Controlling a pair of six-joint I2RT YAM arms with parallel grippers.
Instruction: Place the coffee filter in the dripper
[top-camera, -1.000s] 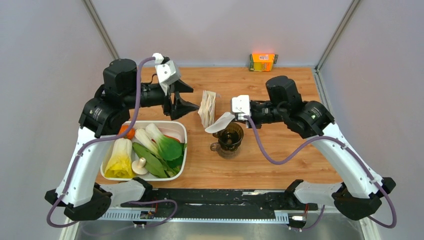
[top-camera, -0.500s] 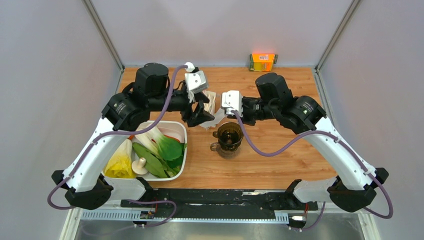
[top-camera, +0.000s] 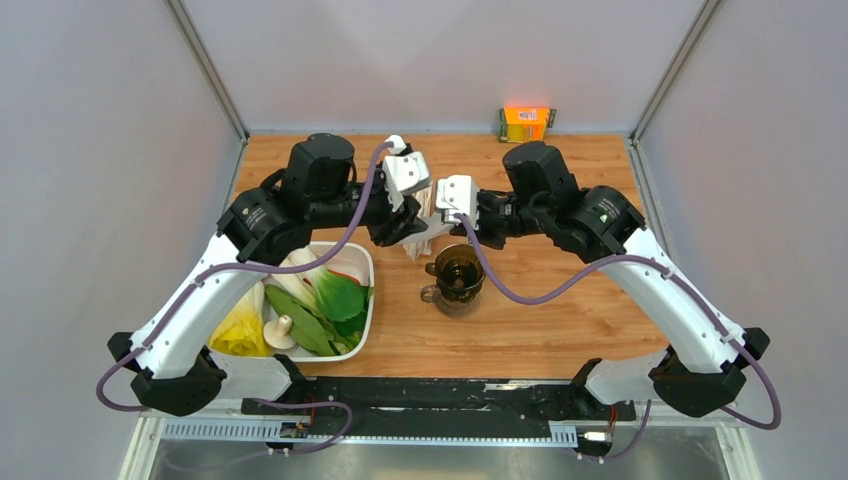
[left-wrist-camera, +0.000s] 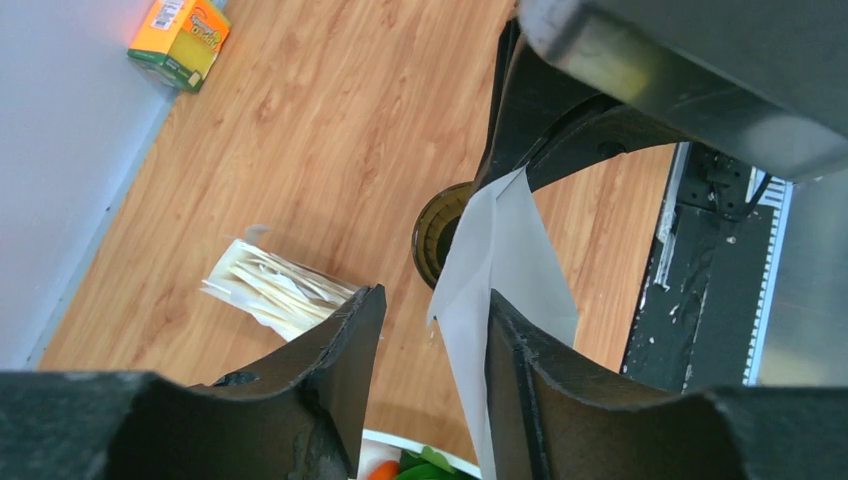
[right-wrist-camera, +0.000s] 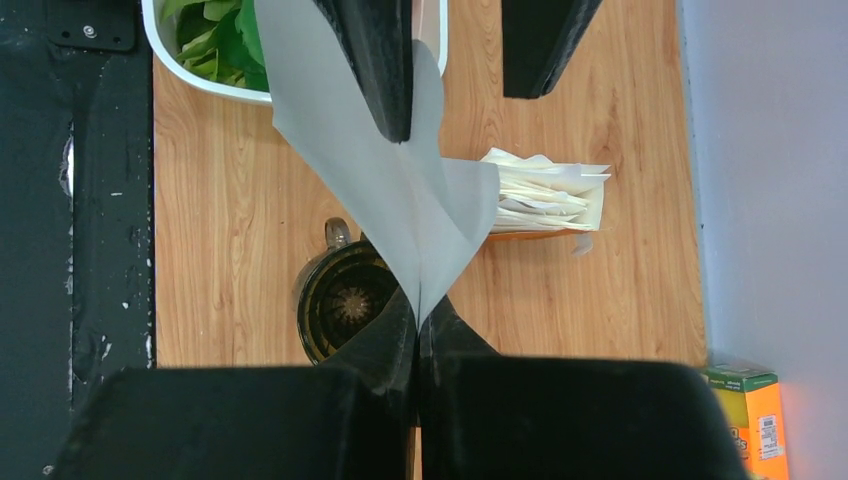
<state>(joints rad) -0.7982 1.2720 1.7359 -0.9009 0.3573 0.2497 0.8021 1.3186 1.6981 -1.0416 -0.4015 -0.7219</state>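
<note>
The coffee filter (right-wrist-camera: 380, 190) is a thin white paper cone held in the air, and my right gripper (right-wrist-camera: 418, 315) is shut on its pointed tip. Its wide edge (left-wrist-camera: 505, 260) reaches between the fingers of my left gripper (left-wrist-camera: 435, 295). That gripper is open, and the paper lies against one finger with a gap to the other. The dripper (top-camera: 460, 272), a dark brown see-through cup, stands on a clear glass cup on the wooden table just below and in front of the filter (top-camera: 432, 232). In the right wrist view the dripper (right-wrist-camera: 345, 305) shows beside my right fingers.
A clear-wrapped packet of cream filters (right-wrist-camera: 545, 195) lies behind the grippers. A white tray (top-camera: 368, 290) of vegetables sits left of the dripper. An orange box (top-camera: 526, 123) stands at the back wall.
My left arm has swung right to the filter, and its jaws have narrowed around the paper's wide edge. My right gripper carried the filter a little left and back.
</note>
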